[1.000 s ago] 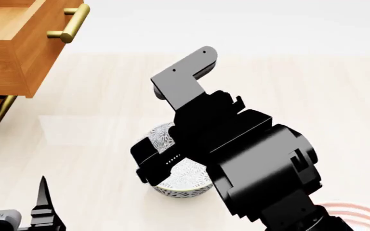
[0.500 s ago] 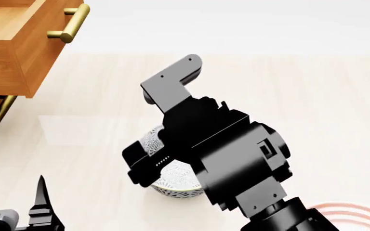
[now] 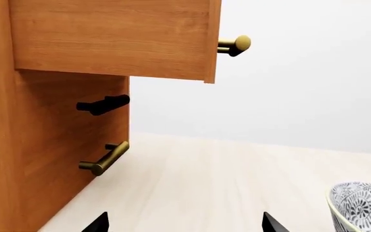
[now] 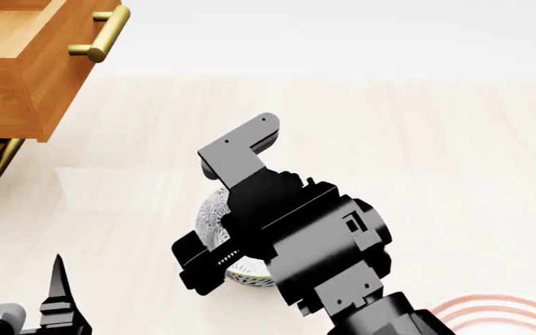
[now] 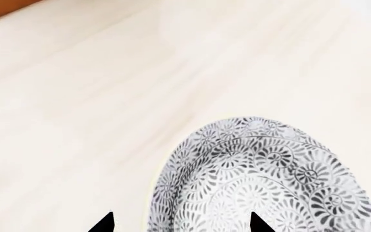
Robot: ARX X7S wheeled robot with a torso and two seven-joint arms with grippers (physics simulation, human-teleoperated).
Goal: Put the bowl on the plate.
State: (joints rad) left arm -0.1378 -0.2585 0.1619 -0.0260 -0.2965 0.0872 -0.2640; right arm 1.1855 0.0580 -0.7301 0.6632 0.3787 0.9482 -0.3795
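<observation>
The bowl (image 4: 214,215), white with a fine grey floral pattern, stands on the pale table, mostly covered by my right arm (image 4: 296,230) in the head view. In the right wrist view the bowl (image 5: 263,174) lies close below my right gripper (image 5: 180,224). That gripper is open: one fingertip is outside the rim and the other is over the inside. The plate (image 4: 496,310) shows only as red rings at the near right corner. My left gripper (image 4: 15,289) rests open at the near left, holding nothing (image 3: 184,224). The bowl's rim (image 3: 364,208) shows to its side.
A wooden cabinet (image 4: 8,84) stands at the far left, its top drawer (image 3: 108,38) pulled out, with a brass handle (image 4: 100,35). A lower brass handle (image 3: 105,158) and a black handle (image 3: 103,104) stick out of the cabinet front.
My right arm has drawn back toward the near left and dropped lower over the bowl, covering more of it. The left gripper has stayed put.
</observation>
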